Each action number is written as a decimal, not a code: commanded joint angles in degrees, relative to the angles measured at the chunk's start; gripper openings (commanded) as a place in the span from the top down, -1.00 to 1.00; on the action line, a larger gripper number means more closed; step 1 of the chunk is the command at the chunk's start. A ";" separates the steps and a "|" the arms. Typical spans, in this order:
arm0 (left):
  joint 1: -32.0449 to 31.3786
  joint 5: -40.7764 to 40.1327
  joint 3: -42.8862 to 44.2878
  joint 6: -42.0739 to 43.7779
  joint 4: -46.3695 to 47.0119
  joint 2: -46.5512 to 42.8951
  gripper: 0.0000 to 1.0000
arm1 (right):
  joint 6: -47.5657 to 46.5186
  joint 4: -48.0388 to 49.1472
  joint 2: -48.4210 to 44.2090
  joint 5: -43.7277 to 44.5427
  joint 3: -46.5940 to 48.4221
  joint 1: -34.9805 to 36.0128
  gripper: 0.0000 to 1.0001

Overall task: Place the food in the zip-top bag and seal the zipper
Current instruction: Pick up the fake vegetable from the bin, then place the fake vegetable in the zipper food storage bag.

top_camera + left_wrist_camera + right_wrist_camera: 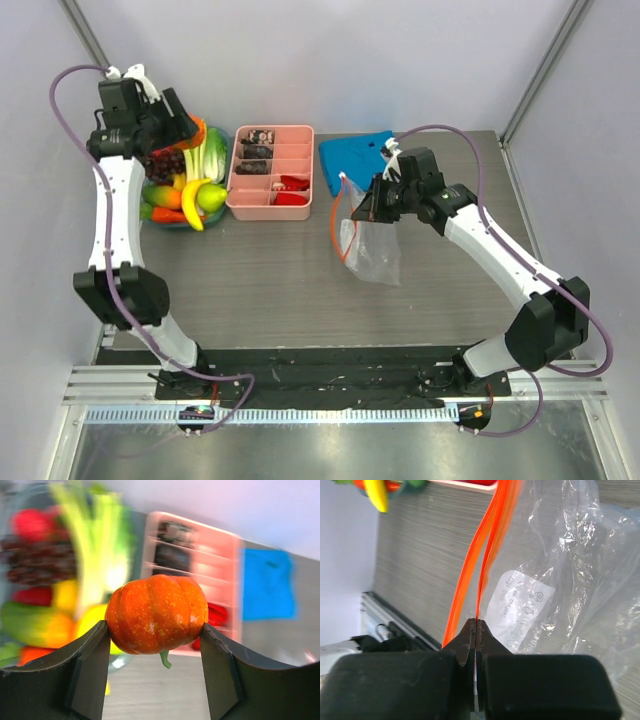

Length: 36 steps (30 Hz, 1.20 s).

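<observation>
Zipper [487,555] lengthwise away from right fingers [420,680], pumpkin [156,612] held

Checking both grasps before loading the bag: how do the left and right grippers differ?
The left gripper is spread around an orange pumpkin; the right gripper is pinched flat on the zipper. The left gripper hangs over the food pile; the right gripper holds the zip-top bag near the blue cloth. Both are gripping something.

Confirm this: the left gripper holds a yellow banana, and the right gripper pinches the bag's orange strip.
Wrong on one point: the left wrist view shows the left gripper holding an orange pumpkin, not a banana. The right gripper does pinch the bag's orange strip.
</observation>
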 commanded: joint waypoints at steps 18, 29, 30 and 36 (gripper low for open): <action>-34.67 33.10 -23.19 -15.52 12.66 -14.31 0.17 | 6.82 12.41 -3.61 -10.69 -5.94 -0.31 0.99; -38.29 22.60 -27.26 -9.31 7.32 -14.32 0.18 | 5.24 11.98 -6.60 -7.96 -9.11 -0.23 0.98; -38.29 20.56 -26.64 -7.89 3.12 -14.05 0.20 | 4.97 11.71 -6.78 -7.70 -9.02 -0.23 0.98; -38.29 8.07 -24.09 0.10 -6.31 -13.88 -0.04 | 3.74 11.18 -7.57 -7.96 -7.79 -0.23 0.99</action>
